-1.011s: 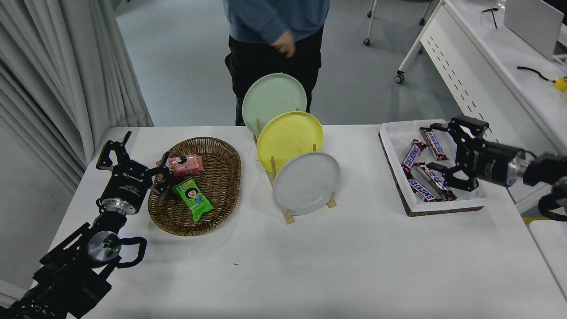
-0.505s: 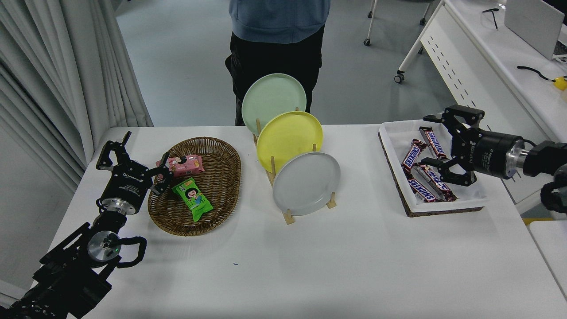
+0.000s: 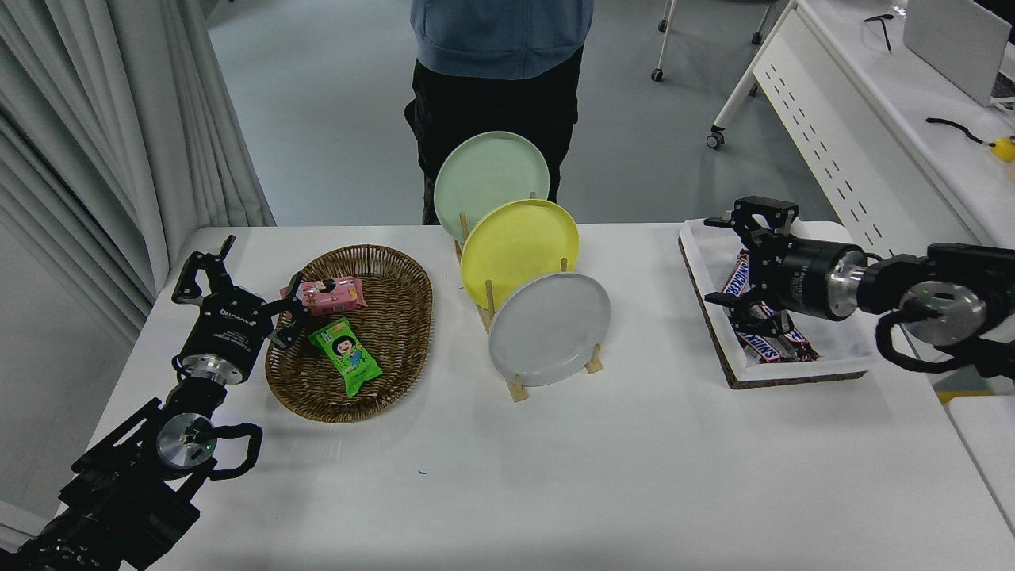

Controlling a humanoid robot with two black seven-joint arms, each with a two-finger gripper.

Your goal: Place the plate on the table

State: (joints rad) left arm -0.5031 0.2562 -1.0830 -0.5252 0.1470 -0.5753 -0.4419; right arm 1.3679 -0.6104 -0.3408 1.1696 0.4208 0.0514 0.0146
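The light grey plate (image 3: 549, 329) stands on edge in the front slot of a wooden rack (image 3: 515, 387) on the white table (image 3: 555, 476). A yellow plate (image 3: 519, 250) and a pale green plate (image 3: 491, 176) stand behind it. My right gripper (image 3: 718, 260) is open and empty, above the left part of the white tray (image 3: 793, 373), well to the right of the grey plate. My left gripper (image 3: 238, 277) is parked open at the lower left, beside the basket.
A wicker basket (image 3: 349, 333) with a pink packet (image 3: 333, 295) and a green packet (image 3: 345, 355) lies left of the rack. The tray holds several chocolate bars (image 3: 765, 345). A person (image 3: 496, 63) stands at the far side. A white desk (image 3: 896, 103) is at the right.
My right gripper has moved left over the tray, toward the plate rack, still open. The person's hand has gone out of sight. The left arm has not moved.
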